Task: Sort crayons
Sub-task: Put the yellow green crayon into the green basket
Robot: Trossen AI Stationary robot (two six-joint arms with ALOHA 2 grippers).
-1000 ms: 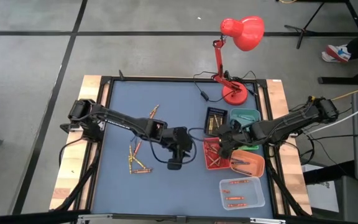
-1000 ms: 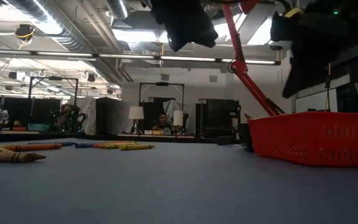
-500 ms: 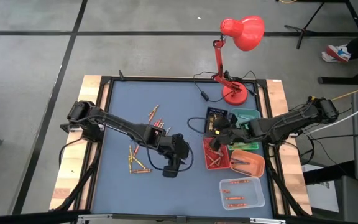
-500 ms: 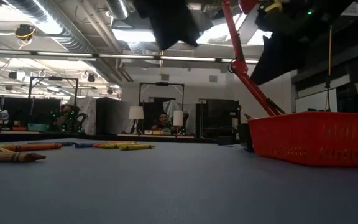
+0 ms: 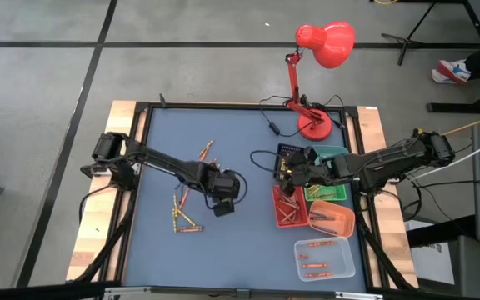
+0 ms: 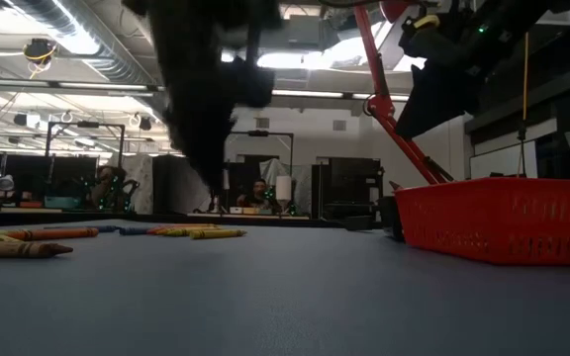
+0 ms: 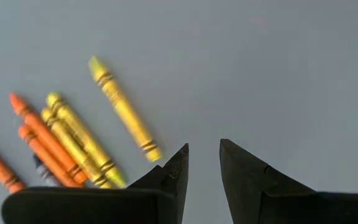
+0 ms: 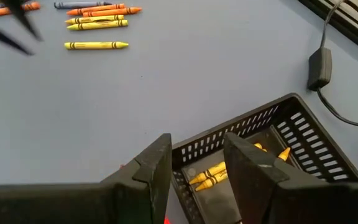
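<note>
Left gripper (image 5: 222, 202) stretched low over mid-table, fingers narrowly apart, empty, beside loose orange and yellow wax crayons (image 5: 186, 218) on blue table (image 5: 240, 133). Right gripper (image 8: 196, 163) poised above black slotted plastic tray (image 8: 303, 134) holding yellow crayons, fingers slightly parted, empty. Bare surface between both arms.

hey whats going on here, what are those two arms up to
Two robot arms are sorting crayons into small trays. The left gripper, open and empty, hangs over the mat beside a loose yellow crayon and a small cluster of yellow and orange ones. The right gripper, also open and empty, is at the rim of the black tray, which already holds yellow crayons. The red tray and clear tray hold crayons too. More loose crayons lie on the blue mat.
</note>
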